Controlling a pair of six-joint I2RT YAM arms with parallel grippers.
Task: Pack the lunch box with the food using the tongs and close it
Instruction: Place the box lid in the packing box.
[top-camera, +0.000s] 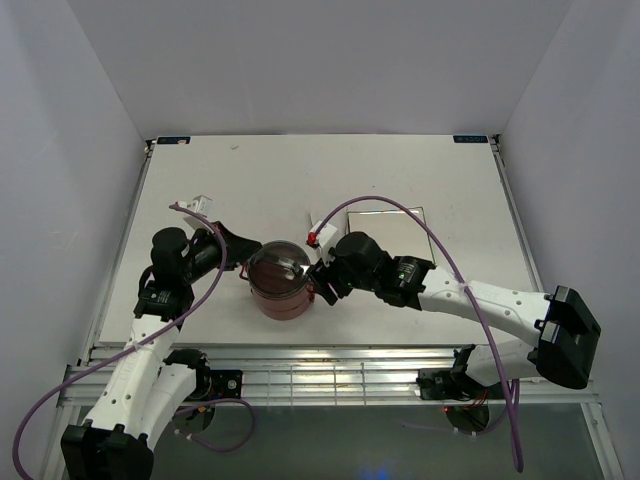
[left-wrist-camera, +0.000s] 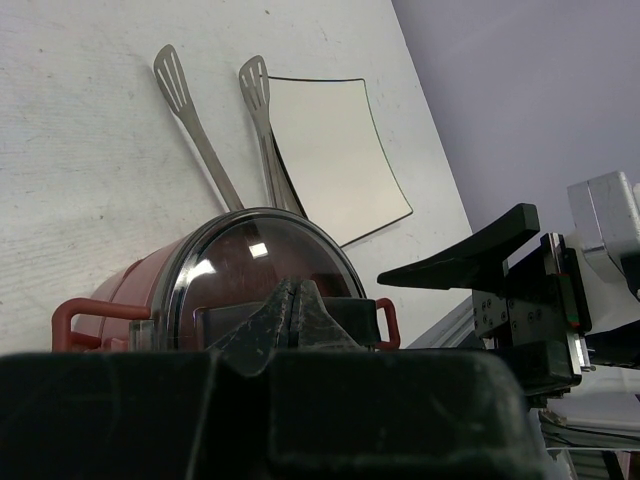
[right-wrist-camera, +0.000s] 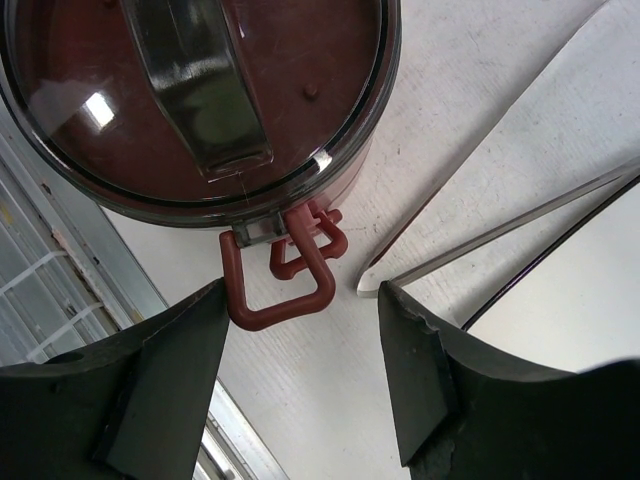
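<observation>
Looks pretty close to done, I'd say. The lunch box (top-camera: 278, 285) sits mid-table with its see-through top cover (right-wrist-camera: 310, 90) on, and the tongs (left-wrist-camera: 200, 140) lie flat on the table past it, at about 1 o'clock from the box, next to the white plate (top-camera: 395, 228). I can't spot any food on the plate or the table, so my guess is it's all packed inside. What's left seems to be the latching. The right gripper (right-wrist-camera: 300, 295), at the box's 3 o'clock, has its jaws wide apart on either side of a red clasp (right-wrist-camera: 262, 318) that sticks out loose, gripping nothing. The left gripper (left-wrist-camera: 292, 305), at 9 o'clock, is pinched closed and empty, right up against the cover's rim.
</observation>
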